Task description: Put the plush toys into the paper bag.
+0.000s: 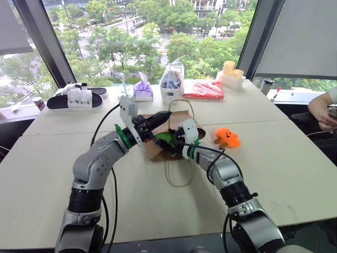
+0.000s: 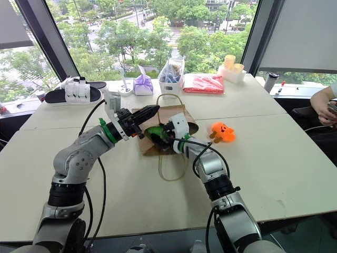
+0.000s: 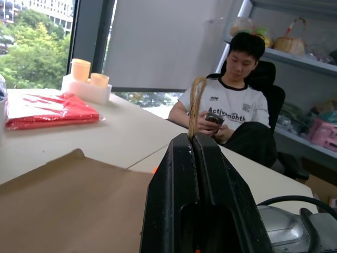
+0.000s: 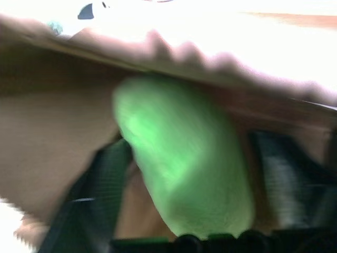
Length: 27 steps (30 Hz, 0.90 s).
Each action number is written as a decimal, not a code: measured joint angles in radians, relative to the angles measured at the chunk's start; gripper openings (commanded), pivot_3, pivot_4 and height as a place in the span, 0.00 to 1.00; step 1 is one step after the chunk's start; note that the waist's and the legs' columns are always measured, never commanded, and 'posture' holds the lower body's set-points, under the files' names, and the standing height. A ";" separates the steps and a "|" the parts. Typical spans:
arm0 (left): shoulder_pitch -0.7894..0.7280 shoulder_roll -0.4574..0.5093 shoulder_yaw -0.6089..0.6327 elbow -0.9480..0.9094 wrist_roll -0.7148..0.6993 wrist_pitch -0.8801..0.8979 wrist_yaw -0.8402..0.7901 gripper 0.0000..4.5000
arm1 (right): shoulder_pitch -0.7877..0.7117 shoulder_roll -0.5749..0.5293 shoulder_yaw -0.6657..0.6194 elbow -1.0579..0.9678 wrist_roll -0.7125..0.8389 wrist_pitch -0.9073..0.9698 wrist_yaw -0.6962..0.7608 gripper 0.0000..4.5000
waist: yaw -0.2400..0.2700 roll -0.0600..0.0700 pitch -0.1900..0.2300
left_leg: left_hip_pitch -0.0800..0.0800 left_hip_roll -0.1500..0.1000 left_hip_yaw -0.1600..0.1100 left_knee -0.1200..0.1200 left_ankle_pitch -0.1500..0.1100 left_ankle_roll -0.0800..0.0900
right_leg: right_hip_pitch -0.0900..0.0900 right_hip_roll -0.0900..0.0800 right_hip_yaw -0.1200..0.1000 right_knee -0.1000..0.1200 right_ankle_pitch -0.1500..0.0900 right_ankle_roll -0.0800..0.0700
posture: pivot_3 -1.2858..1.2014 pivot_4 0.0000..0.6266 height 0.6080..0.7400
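Left fingers (image 1: 162, 118) pinch the paper bag (image 1: 181, 118) handle; right fingers (image 4: 184, 174) spread around green toy (image 4: 184, 158), which may roll out toward six o'clock.

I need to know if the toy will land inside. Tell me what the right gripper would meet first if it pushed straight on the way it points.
The right gripper, fingers apart, points into the mouth of the paper bag. The green plush toy lies between its fingers, so that comes first, then probably the bag's inner wall; depth is unclear.
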 measured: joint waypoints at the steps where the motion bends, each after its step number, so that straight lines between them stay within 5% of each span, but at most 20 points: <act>1: 0.002 -0.001 0.000 0.000 0.002 -0.004 0.002 0.00 | 0.011 -0.007 -0.002 -0.024 0.000 0.006 0.008 1.00 | -0.001 0.000 0.000 | 0.000 0.000 0.000 0.000 0.000 0.000 | 0.000 0.000 0.000 0.000 0.000 0.000 | 0.52 0.24 1.00; 7: 0.005 -0.011 0.007 0.012 0.007 -0.029 0.018 0.00 | 0.142 -0.121 -0.050 -0.382 0.059 0.191 0.040 1.00 | 0.002 0.000 0.000 | -0.001 0.000 -0.001 0.000 0.000 0.000 | -0.001 0.000 0.000 0.000 0.000 0.000 | 0.52 0.24 1.00; 14: 0.008 -0.010 0.018 0.024 0.007 -0.037 0.020 0.00 | 0.259 -0.273 -0.348 -0.796 0.236 0.455 -0.021 1.00 | 0.005 0.000 0.000 | -0.001 0.000 -0.001 0.001 0.000 0.000 | 0.000 0.000 0.000 -0.001 0.000 0.000 | 0.52 0.24 1.00; 20: 0.009 -0.022 0.031 0.025 0.007 -0.039 0.021 0.00 | 0.326 -0.355 -0.393 -0.611 0.146 0.392 -0.054 1.00 | -0.005 0.000 0.000 | 0.001 0.001 0.003 0.001 0.000 0.000 | 0.001 0.000 0.000 -0.001 0.000 0.000 | 0.52 0.24 1.00; 27: 0.012 -0.028 0.032 0.025 0.015 -0.040 0.027 0.00 | 0.180 -0.323 -0.260 -0.052 -0.047 0.042 -0.079 1.00 | -0.003 0.000 0.000 | 0.002 0.001 0.004 0.000 0.000 0.000 | 0.002 0.001 0.002 0.000 0.000 0.000 | 0.52 0.24 1.00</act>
